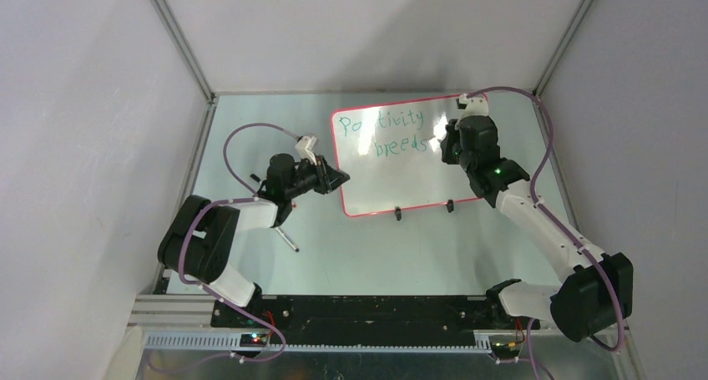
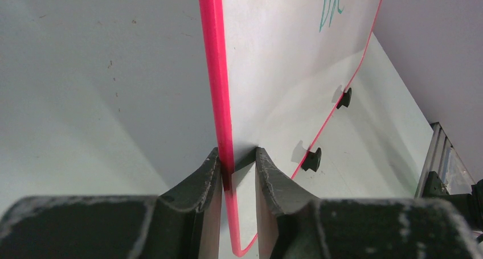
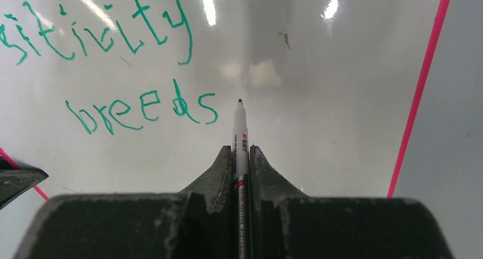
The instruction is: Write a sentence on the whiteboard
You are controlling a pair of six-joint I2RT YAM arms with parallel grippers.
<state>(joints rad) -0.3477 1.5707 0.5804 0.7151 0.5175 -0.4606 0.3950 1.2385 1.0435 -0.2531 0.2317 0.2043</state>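
Right claw (image 3: 241, 153) clamps the marker (image 3: 240, 125), tip just right of "breeds" (image 3: 142, 108); left claw (image 2: 238, 159) pinches the left edge of the whiteboard (image 2: 273, 71).

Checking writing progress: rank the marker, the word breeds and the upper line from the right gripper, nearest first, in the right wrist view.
1. marker, clamped, centre.
2. word breeds, left of its tip.
3. upper line, higher, upper left.

Pale table (image 1: 376, 255): whiteboard (image 1: 392, 184) standing; thin stick (image 1: 290, 241), maybe pen, lying.
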